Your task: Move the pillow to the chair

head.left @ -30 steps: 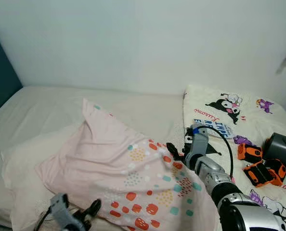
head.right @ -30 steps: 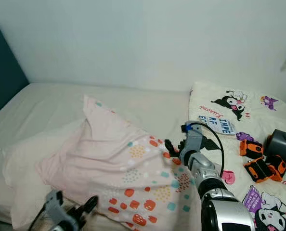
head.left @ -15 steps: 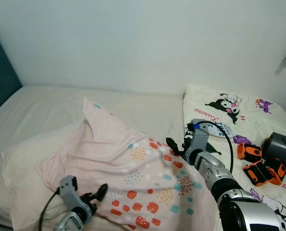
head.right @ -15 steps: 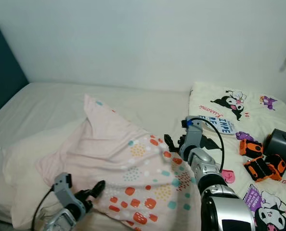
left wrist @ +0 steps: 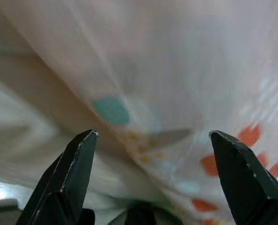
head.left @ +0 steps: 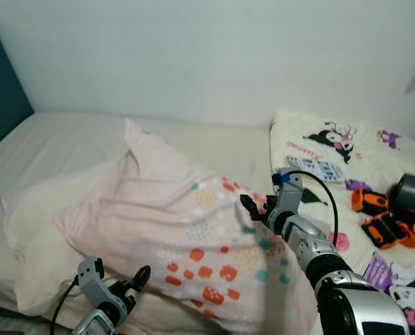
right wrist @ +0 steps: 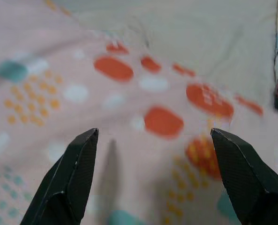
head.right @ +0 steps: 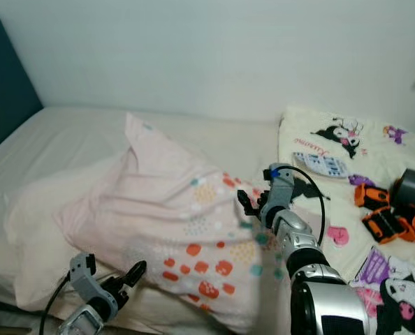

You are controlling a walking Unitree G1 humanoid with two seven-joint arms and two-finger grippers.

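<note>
You have the pink pillow (head.left: 186,241) lying on the bed (head.left: 68,150), with your left gripper (head.left: 134,283) at its near edge and your right gripper (head.left: 253,209) at its far side, both spread wide, holding nothing

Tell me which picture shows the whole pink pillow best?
The left eye view: the pink pillow lies on the bed, its near right corner cut off by the bottom edge. The right eye view shows much the same. Both wrist views give blurry close-ups of its spotted fabric between open fingers.

My left wrist view of the pink dotted fabric pillow (left wrist: 167,70) is smeared with blur. The silver left arm (head.left: 89,322) is cut off by the bottom edge. The dark grey rounded object (head.left: 411,192) runs off the right edge; I cannot identify it.
</note>
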